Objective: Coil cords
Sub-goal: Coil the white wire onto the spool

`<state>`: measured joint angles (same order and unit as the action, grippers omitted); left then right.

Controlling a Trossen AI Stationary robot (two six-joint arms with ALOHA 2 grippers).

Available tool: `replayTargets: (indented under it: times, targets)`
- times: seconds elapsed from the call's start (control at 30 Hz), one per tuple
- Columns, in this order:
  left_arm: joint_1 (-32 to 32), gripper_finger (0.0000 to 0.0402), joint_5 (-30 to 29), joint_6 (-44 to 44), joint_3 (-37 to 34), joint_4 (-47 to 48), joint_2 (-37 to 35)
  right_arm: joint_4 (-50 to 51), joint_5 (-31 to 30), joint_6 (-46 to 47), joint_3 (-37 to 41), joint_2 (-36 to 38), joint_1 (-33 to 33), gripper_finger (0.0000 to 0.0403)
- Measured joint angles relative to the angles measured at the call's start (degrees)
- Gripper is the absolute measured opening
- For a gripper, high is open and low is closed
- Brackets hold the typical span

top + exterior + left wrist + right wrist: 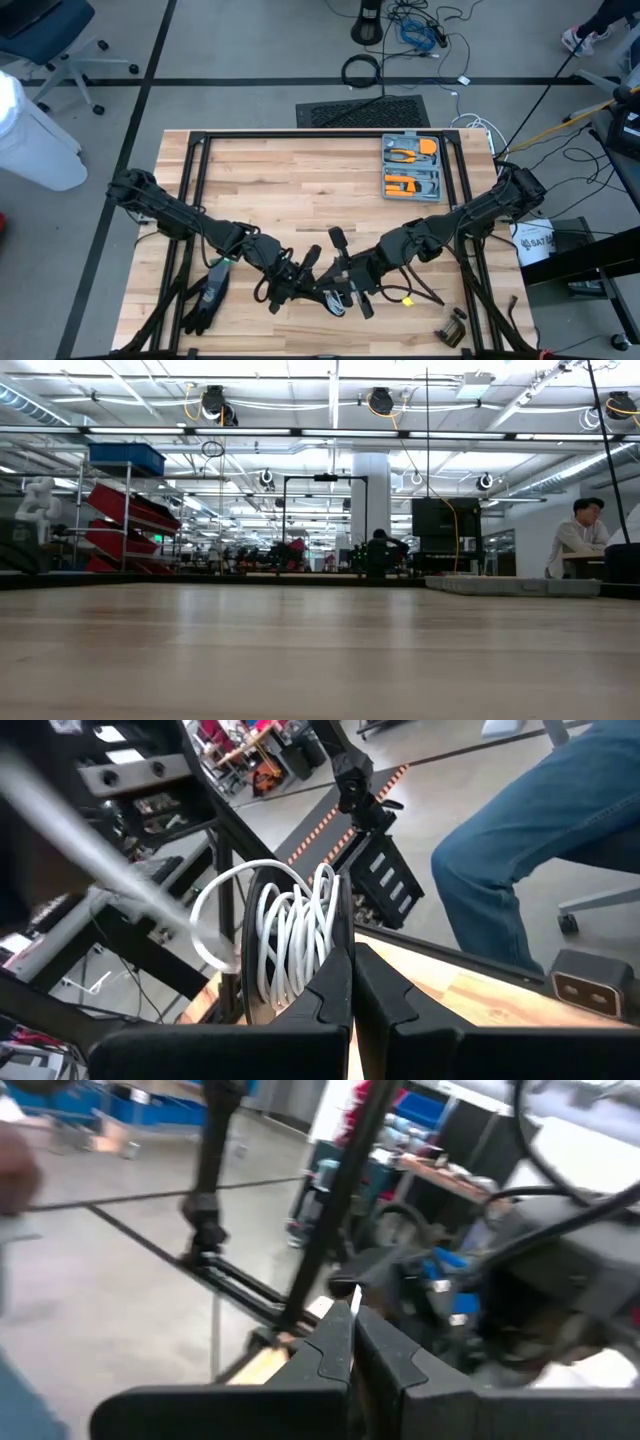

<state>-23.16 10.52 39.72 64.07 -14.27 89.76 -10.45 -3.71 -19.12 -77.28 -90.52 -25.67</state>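
Partly behind shut jaws, coiled cord (290, 935).

Arms crowd table (300, 180) front; tool case (411, 167) back-right.

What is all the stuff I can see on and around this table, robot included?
Cord: one, white, wound in loops, pinched in the left gripper.
Tool case: one, grey with orange tools, far right part of the table.
Table: one, light wood with black frame.
Cable ring: one, black, on the floor beyond the table.
People: one seated in the room behind, one in blue jeans close by the table.
Left gripper: black, shut on the cord, near edge.
Right gripper: black, shut, beside the left.
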Motion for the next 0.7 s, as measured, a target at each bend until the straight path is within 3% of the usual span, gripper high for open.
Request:
replayTargets:
  times: [0.23, 0.53, 0.7]
  targets:
    - [0.2, 0.0000, 0.0, -0.3, 0.0, -0.7, 0.0, 1.8, 3.9, 2.2, 0.0, 0.0, 0.2, 0.0000]
    - [0.4, 0.0000, 0.6, -0.3, 0.0, -0.3, 0.0, -3.5, 4.3, 1.5, 0.0, 0.0, 0.6, 0.0000]
    - [0.6, 0.0000, 1.3, -0.4, 0.0, 1.0, 0.0, -5.2, 8.0, 3.1, 0.0, 0.0, 1.7, 0.0000]
